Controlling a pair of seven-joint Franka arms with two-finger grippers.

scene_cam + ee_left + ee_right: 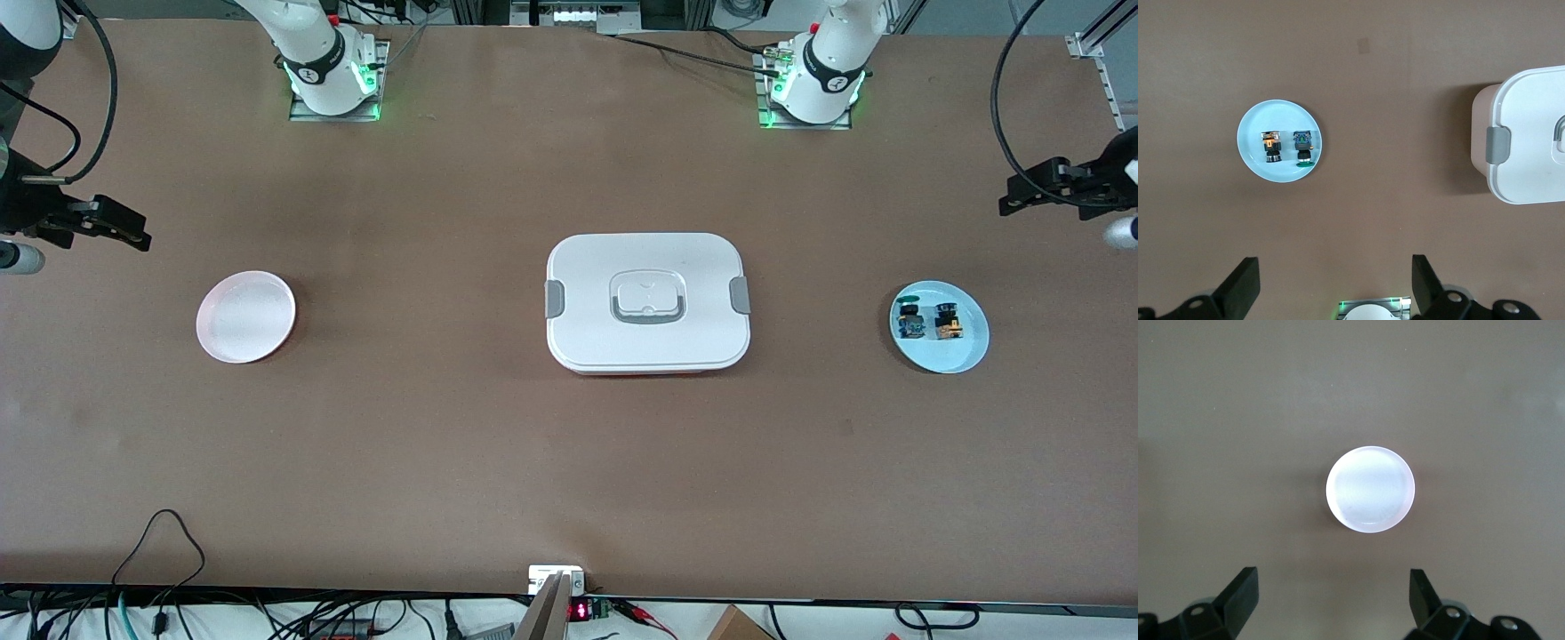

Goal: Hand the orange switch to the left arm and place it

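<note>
Your orange switch (950, 324) is lying on the blue plate (969, 354), right of frame, beside the green switch (910, 321). Left gripper (1335, 283) and right gripper (1332, 597) are hovering, fingers wide apart, empty. The box (647, 302) is sitting mid-surface.

White box (647, 302), pale blue plate (967, 354), pink plate (245, 317), brown table (498, 444).

Two plates out there, one pink (245, 316), one blue (940, 326); two switches, orange (949, 322) and green (910, 321); one box (647, 302); two arms.

The orange switch (949, 322) lies on its side on a blue plate (969, 354) — the white lidded box (647, 302) sits mid-counter, well apart.
</note>
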